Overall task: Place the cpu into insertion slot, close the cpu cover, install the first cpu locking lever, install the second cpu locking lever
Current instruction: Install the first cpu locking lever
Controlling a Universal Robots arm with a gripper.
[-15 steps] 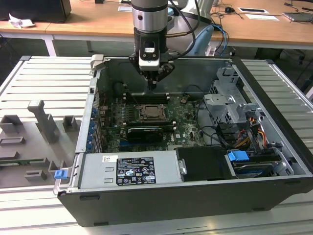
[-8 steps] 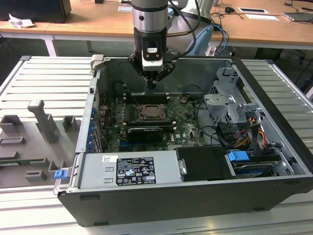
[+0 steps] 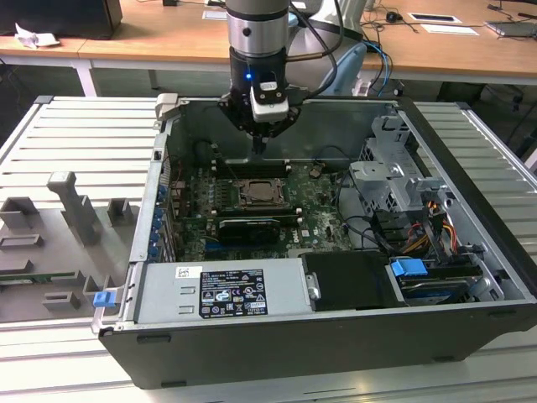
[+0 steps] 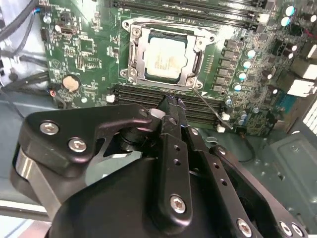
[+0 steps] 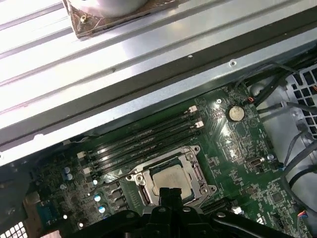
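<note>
Second wrist view — gripper [image 4: 171, 105] closed, empty, near the cpu [image 4: 167, 58] framed by the cpu cover [image 4: 134, 55].

The pale silvery-beige cpu [image 4: 166, 58] lay flat in the square insertion slot [image 4: 197, 63] on the green circuit board [image 4: 89, 49]. The silvery cpu cover [image 4: 134, 54] lay closed, framing it.

Silver-grey cylindrical arm [image 3: 252, 25] with small blue light [image 3: 248, 77], looping black cables [image 3: 323, 50], white camera block [image 3: 270, 99]; matte black gripper [image 4: 173, 103] studded with silver screws [image 4: 177, 203].
</note>
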